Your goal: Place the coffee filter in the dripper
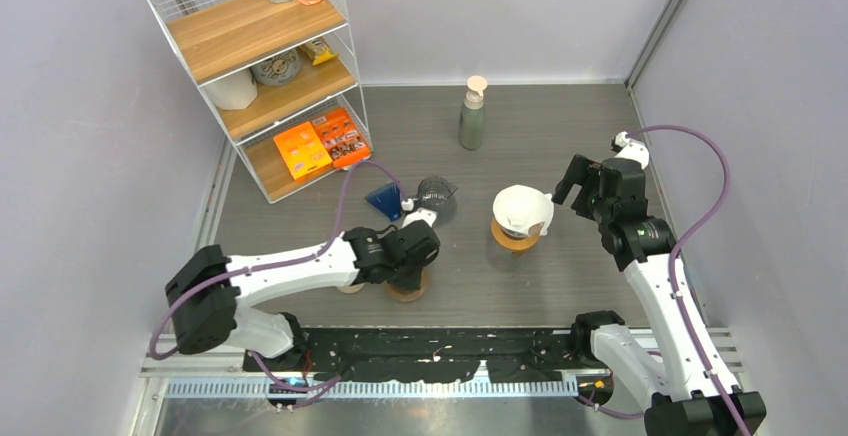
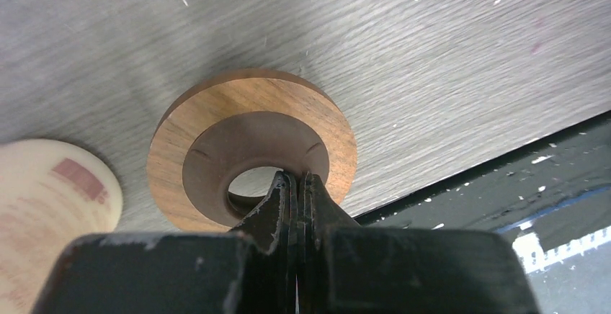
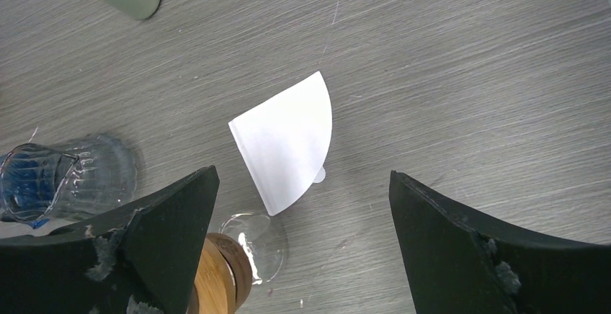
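Near edge: black mat (image 1: 400, 348) runs across at 6 o'clock, in front of both arm bases.

Left gripper (image 2: 295, 178): jaws clenched, pads pinching the inner rim of a wooden ring. Its tips sit at the edge of the hole in the ring (image 2: 216, 119), which it holds up off the table (image 1: 560, 116), just past the mat. A cream disc (image 2: 43, 199) with a reddish print lies just beside the ring at its 9 o'clock, not touching it.

Right gripper (image 3: 302, 176): jaws released and spread wide, hanging above the filter (image 3: 288, 137) at 3 o'clock of the table's middle. They touch nothing.

Filter: white, folded to a fan, lying flat on the table beside the dripper (image 3: 256, 242). The dripper has clear glass and a wooden collar and stands upright near the table's centre.

Around it: a ribbed glass (image 1: 437, 196) stands near, at the dripper's 9 o'clock, with a blue cone (image 1: 385, 201) just beyond it on the same line. Neither touches the dripper.

Farther: a green pump bottle (image 1: 472, 116) stands upright at the dripper's 11 o'clock, well apart.

Far corner, 10 o'clock: a wire rack (image 1: 250, 31) with wooden shelves — orange packs on the bottom one, bottles on the top one.
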